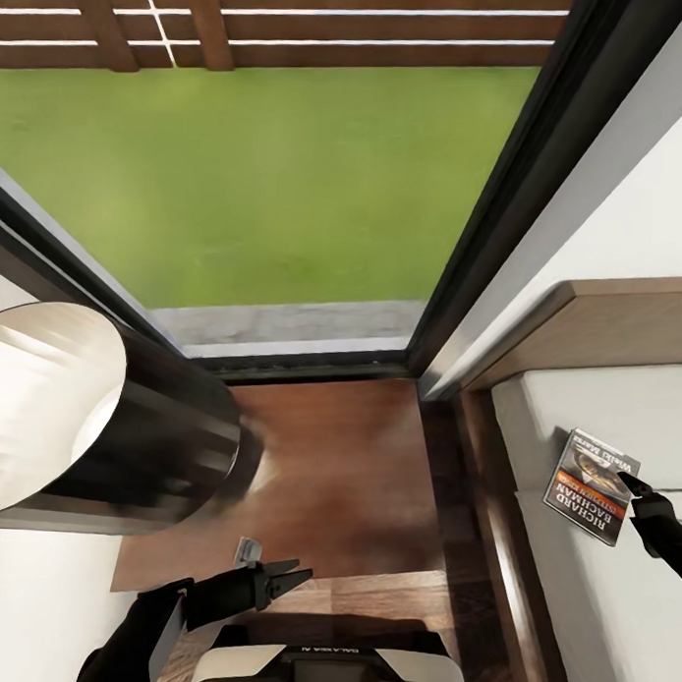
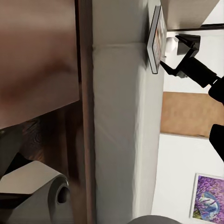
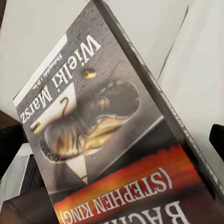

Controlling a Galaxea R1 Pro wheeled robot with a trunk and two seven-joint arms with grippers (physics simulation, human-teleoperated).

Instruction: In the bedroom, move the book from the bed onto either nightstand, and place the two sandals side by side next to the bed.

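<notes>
The book (image 1: 592,485), a thin paperback with an orange band, is near the edge of the bed's pale mattress (image 1: 587,605), close to the headboard (image 1: 617,331). My right gripper (image 1: 631,486) is open above the book. The left wrist view shows the book (image 2: 156,39) flat on the mattress (image 2: 116,116) below the right gripper (image 2: 175,53). Its cover (image 3: 107,130) fills the right wrist view. The nightstand (image 1: 327,459), reddish-brown, stands between bed and window. My left gripper (image 1: 284,578) hovers open over the nightstand's near edge. The sandals are out of view.
A black-shaded lamp (image 1: 83,420) stands on the nightstand's left part. The dark wooden bed frame (image 1: 488,503) runs along the nightstand's right side. A tall black-framed window (image 1: 268,181) onto grass is straight ahead. A purple picture (image 2: 210,198) hangs on the wall beyond the bed.
</notes>
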